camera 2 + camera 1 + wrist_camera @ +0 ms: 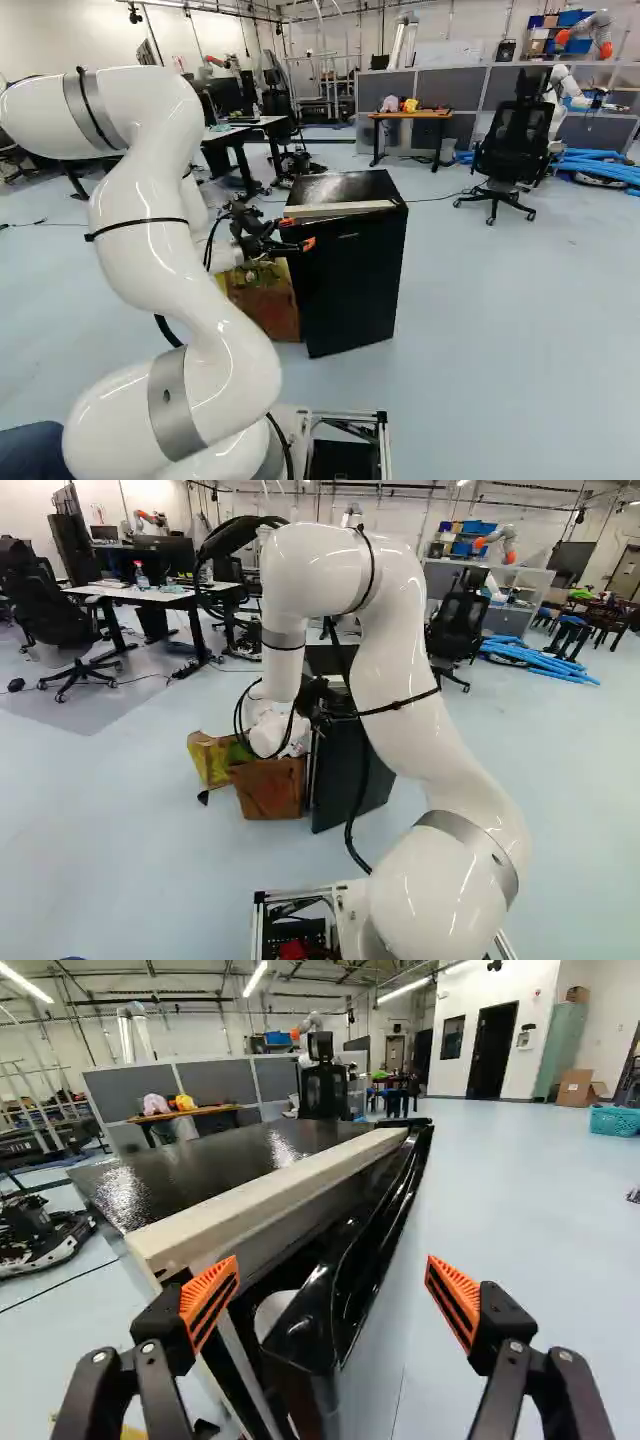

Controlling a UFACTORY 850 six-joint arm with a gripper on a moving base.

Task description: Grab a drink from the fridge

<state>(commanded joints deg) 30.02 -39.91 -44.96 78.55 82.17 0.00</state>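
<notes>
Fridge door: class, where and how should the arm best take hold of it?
Probably by the door's free near edge, coming edge-on, one of the fingers inside the gap, one outside. The door stands ajar; its gap from the pale rim widens towards that edge, which shows between the open fingers.

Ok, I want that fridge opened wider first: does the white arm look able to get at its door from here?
Probably yes: the gripper stands open, and the door lies ahead between its fingers, nothing seen blocking it, though the pale rim may crowd one finger.
</notes>
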